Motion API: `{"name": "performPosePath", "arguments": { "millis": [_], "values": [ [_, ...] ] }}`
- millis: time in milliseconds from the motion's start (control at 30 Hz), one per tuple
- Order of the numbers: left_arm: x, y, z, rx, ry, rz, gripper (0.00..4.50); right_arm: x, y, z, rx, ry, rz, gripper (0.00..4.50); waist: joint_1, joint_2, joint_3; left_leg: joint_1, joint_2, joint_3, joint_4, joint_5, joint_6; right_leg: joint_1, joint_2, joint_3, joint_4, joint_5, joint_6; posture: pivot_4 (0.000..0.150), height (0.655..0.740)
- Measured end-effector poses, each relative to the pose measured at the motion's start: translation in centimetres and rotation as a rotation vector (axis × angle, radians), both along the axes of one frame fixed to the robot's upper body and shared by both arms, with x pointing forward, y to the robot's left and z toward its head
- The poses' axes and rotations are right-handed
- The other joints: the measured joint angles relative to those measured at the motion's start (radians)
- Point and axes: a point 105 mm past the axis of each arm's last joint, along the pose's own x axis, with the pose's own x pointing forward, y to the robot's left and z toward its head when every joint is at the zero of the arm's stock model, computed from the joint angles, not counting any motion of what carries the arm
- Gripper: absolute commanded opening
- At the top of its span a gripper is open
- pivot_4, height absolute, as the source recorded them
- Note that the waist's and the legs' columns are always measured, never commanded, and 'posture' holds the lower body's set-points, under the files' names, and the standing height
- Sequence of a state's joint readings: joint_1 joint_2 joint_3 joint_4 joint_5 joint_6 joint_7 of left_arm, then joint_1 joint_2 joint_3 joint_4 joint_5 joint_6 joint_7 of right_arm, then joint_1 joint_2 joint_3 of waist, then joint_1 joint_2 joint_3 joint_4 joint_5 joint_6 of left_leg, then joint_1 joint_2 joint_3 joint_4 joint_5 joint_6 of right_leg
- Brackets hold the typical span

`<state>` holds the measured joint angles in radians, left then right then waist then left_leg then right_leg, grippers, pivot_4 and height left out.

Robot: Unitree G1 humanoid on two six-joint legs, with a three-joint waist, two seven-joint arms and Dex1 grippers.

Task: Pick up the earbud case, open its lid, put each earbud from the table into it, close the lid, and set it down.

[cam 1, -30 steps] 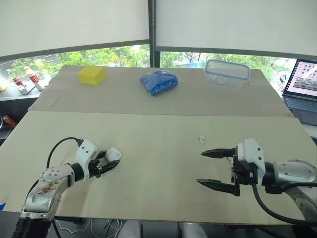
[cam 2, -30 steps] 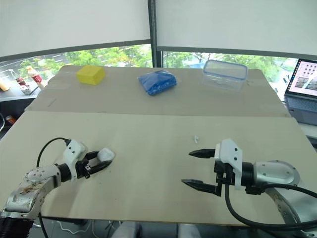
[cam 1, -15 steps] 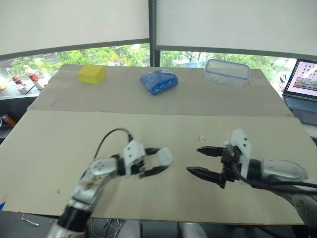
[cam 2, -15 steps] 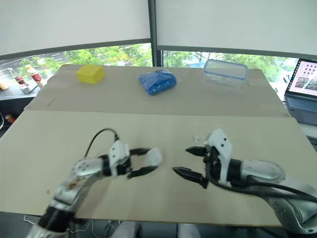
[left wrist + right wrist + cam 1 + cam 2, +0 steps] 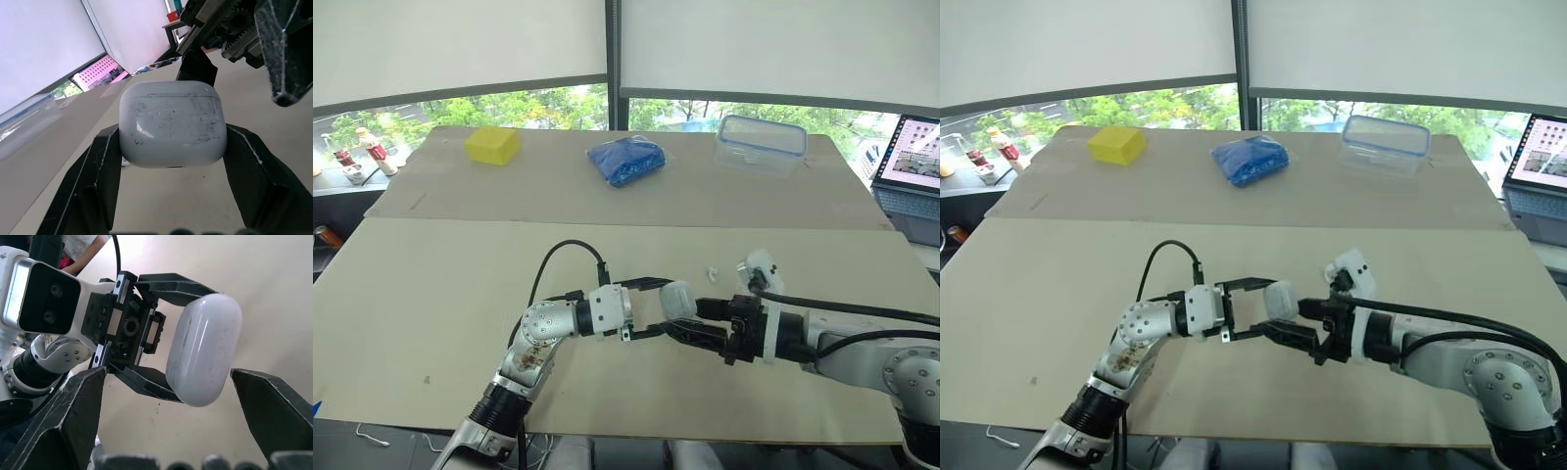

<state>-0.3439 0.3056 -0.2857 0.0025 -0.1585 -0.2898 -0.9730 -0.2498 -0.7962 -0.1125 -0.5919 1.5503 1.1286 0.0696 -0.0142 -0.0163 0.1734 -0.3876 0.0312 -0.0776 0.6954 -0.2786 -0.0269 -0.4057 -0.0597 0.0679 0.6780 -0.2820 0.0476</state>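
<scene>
- Left eye view, from your left: bare table (image 5: 421, 294) lies wide open beside the left arm, and its near edge runs just under both arms.
- Your left gripper (image 5: 666, 307) has swung in from the near left part of the table to the middle since a second ago. Its two fingers pinch the earbud case (image 5: 678, 299) by its sides.
- The earbud case has travelled with it and now sits at mid-table. In the left wrist view its lid (image 5: 168, 90) is shut and one scuffed broad side shows.
- Your right gripper (image 5: 688, 318) has come in from the right and now meets the left one. Its fingers stay spread, one on either side of the earbud case, and the right wrist view shows gaps between them and it.
- One earbud (image 5: 713, 273) lies where it lay before, just beyond the right gripper, near its wrist.
- Along the far side, well apart from the arms, stand a yellow block (image 5: 493, 145), a blue bag (image 5: 626, 161) and a clear box (image 5: 761, 144), none of them moved. A laptop (image 5: 913, 157) sits off the far right edge.
</scene>
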Motion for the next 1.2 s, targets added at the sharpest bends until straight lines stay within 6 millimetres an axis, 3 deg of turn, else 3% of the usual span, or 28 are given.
{"name": "performPosePath", "arguments": {
  "millis": [267, 333, 733, 767, 800, 833, 1000, 1200],
  "values": [
    [0.0, 0.0, 0.3, -0.010, -0.020, 0.005, 2.53, 0.4, -0.1, -0.2, 0.010, 0.052, -0.021, 1.20, 0.000, 0.000, 0.000, 0.000, 0.000, 0.000, 0.000, 0.000, 0.000, 0.000, 0.000, 0.000, 0.000, 0.000, 0.000, 0.150, 0.6859],
    [0.1, 0.1, 0.3, -0.013, -0.027, 0.009, 2.53, 0.4, -0.1, -0.2, 0.017, 0.056, -0.017, 0.69, 0.000, 0.000, 0.000, 0.000, 0.000, 0.000, 0.000, 0.000, 0.000, 0.000, 0.000, 0.000, 0.000, 0.000, 0.000, 0.150, 0.6859],
    [-0.1, 0.1, 0.5, -0.018, -0.074, 0.010, 2.53, 0.3, 0.1, -0.2, 0.027, 0.063, -0.009, 0.70, 0.000, 0.000, 0.000, 0.000, 0.000, 0.000, 0.000, 0.000, 0.000, 0.000, 0.000, 0.000, 0.000, 0.000, 0.000, 0.150, 0.6859],
    [-0.1, 0.1, 0.5, -0.017, -0.073, 0.008, 3.53, 0.3, 0.1, -0.2, 0.026, 0.064, -0.007, 0.70, 0.000, 0.000, 0.000, 0.000, 0.000, 0.000, 0.000, 0.000, 0.000, 0.000, 0.000, 0.000, 0.000, 0.000, 0.000, 0.150, 0.6859],
    [-0.1, 0.3, 0.5, -0.008, -0.074, 0.008, 3.75, 0.3, 0.2, -0.3, 0.024, 0.068, -0.003, 0.70, 0.000, 0.000, 0.000, 0.000, 0.000, 0.000, 0.000, 0.000, 0.000, 0.000, 0.000, 0.000, 0.000, 0.000, 0.000, 0.150, 0.6859],
    [-0.1, 0.4, 0.5, -0.005, -0.074, 0.006, 4.34, 0.3, 0.2, -0.4, 0.018, 0.068, -0.004, 0.67, 0.000, 0.000, 0.000, 0.000, 0.000, 0.000, 0.000, 0.000, 0.000, 0.000, 0.000, 0.000, 0.000, 0.000, 0.000, 0.150, 0.6859],
    [0.6, 2.1, -0.8, 0.119, -0.023, 0.017, 4.50, 0.9, -0.4, -0.2, -0.051, 0.014, -0.005, 0.67, -0.003, 0.000, 0.000, 0.000, 0.000, 0.000, -0.001, 0.000, 0.000, 0.000, 0.001, 0.000, 0.000, 0.000, 0.000, 0.150, 0.6859],
    [1.2, 4.4, -3.0, 0.277, 0.289, 0.016, 4.50, 1.3, -1.1, -0.3, -0.274, -0.117, 0.073, 0.67, -0.004, 0.002, 0.001, -0.001, 0.001, 0.000, -0.001, 0.000, 0.000, -0.002, 0.001, 0.000, 0.000, 0.000, 0.000, 0.150, 0.6859]
  ]
}}
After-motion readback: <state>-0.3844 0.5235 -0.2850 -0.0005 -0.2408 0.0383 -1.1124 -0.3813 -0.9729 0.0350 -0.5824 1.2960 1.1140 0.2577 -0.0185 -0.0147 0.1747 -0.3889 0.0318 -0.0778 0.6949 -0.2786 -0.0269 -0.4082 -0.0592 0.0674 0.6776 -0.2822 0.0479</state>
